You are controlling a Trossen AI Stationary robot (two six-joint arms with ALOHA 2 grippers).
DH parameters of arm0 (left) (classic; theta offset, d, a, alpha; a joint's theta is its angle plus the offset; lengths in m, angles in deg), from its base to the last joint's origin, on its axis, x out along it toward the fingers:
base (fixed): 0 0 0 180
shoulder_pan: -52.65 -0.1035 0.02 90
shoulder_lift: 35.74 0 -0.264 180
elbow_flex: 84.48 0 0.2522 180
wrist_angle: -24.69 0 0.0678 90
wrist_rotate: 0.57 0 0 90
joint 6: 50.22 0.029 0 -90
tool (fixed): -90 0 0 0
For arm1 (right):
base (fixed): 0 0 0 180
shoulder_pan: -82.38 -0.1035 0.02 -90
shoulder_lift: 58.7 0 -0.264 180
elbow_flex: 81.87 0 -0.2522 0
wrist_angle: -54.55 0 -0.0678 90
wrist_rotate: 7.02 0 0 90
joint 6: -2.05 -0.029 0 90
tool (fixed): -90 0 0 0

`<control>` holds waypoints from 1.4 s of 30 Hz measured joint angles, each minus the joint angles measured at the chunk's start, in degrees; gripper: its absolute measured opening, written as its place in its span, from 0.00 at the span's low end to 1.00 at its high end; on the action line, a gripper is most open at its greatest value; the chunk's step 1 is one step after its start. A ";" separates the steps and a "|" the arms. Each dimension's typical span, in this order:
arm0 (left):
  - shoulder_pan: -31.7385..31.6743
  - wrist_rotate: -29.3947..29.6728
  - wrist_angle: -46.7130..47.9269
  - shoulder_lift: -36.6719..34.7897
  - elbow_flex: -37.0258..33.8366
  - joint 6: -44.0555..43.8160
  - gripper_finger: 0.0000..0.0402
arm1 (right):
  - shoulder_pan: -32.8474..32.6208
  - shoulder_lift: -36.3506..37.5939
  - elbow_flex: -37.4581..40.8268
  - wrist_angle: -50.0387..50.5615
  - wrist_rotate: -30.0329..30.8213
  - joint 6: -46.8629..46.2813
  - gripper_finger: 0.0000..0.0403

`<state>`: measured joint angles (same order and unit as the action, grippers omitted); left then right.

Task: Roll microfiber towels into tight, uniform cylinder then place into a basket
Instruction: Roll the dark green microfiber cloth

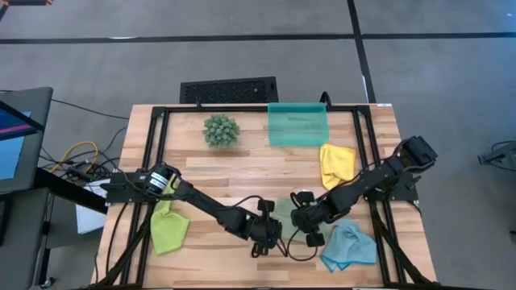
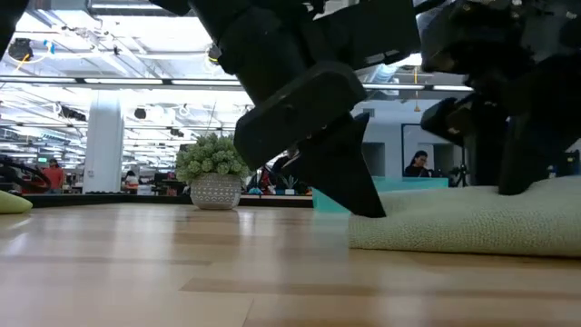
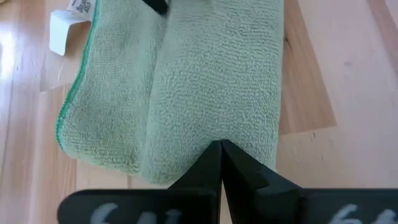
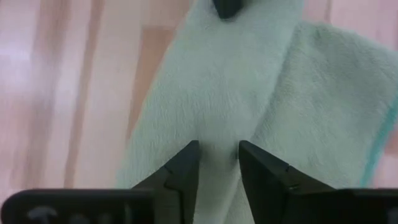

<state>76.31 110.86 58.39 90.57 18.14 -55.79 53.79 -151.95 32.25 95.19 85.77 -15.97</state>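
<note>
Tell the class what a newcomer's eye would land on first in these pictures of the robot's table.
First, the two dark arms meeting at the table's near edge, where the left gripper, shut, and the right gripper press on a folded sage green towel. Around them lie bright cloths: a lime green towel at the left, a yellow towel and a light blue towel at the right. At the far edge sit the teal basket and a spiky plant ball.
</note>
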 joint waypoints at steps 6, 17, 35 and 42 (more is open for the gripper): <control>0.02 -0.02 -0.11 0.00 0.00 -0.55 0.00 | -3.72 4.07 0.00 4.99 3.67 -6.29 0.28; 0.23 -0.07 -0.80 0.00 0.00 -0.53 0.00 | -10.52 3.11 1.27 2.52 3.60 -12.05 0.17; -4.40 -2.22 -4.51 0.07 0.43 -5.73 0.00 | -10.81 3.38 9.82 -4.57 2.14 -19.49 0.06; -5.68 -4.70 -5.79 -0.17 -3.14 -9.13 0.00 | -10.78 3.36 9.82 -4.28 3.51 -19.98 0.10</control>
<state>70.63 106.16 52.60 90.39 15.00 -64.91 43.02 -148.59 42.07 90.90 89.28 -35.96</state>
